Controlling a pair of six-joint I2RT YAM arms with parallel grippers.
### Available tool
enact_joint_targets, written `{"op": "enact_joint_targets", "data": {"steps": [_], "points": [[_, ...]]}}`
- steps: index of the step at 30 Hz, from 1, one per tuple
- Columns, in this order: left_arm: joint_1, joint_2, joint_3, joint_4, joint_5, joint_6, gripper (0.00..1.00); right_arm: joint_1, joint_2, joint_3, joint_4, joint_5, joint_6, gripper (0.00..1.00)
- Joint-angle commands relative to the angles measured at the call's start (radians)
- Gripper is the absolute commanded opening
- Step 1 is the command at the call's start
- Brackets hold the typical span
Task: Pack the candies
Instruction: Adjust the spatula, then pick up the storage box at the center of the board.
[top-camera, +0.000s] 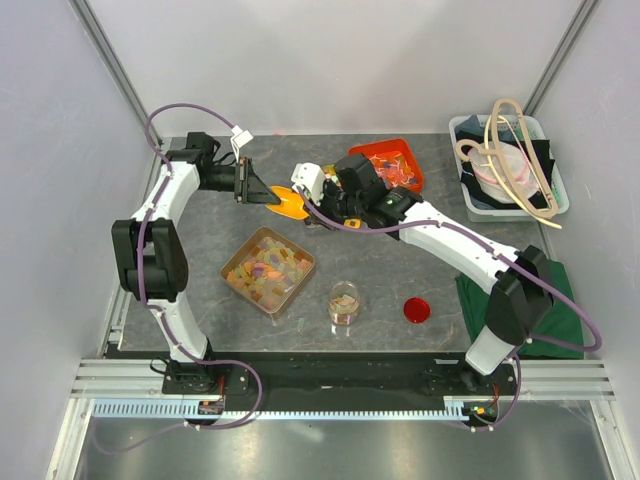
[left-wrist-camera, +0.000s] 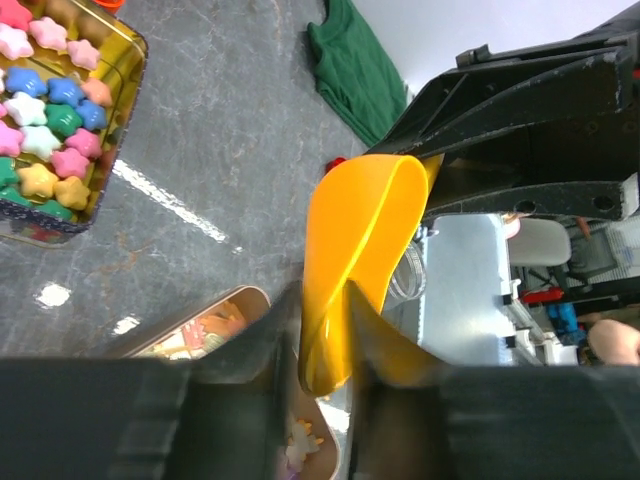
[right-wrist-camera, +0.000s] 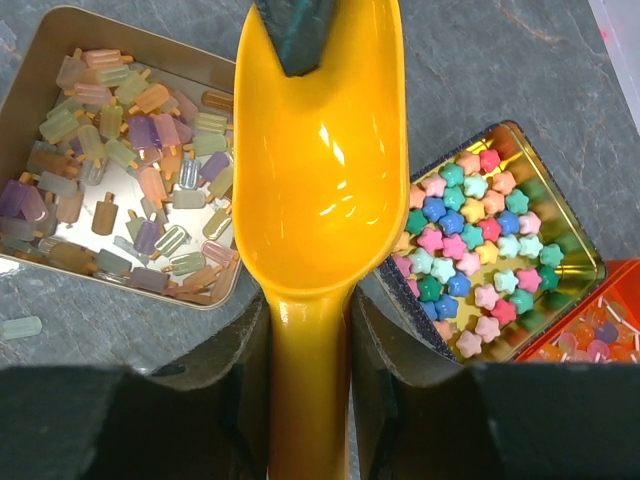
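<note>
Nearest the arm bases sat a glass jar (top-camera: 344, 303) and a red lid (top-camera: 417, 310), with the candies (top-camera: 266, 270) in a gold tin (top-camera: 241, 250) just left of the jar. Farther back, mid-table, the right gripper (right-wrist-camera: 310, 310) was clamped on a yellow scoop (right-wrist-camera: 320, 180) by its handle. The left gripper (left-wrist-camera: 325, 330) straddled the bowl's rim, and whether it was pinching could not be told.

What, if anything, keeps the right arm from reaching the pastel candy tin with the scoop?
Likely yes: right gripper has the scoop beside the tin of candies, nothing between. Only the left gripper, at the scoop's bowl, ties it up.
</note>
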Motion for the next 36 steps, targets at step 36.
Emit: {"op": "enact_joint_targets", "data": {"steps": [36], "points": [[0.029, -0.104, -0.344, 0.352, -0.882, 0.156, 0.81, 0.201, -0.016, 0.115, -0.293, 0.474, -0.264, 0.00]]}}
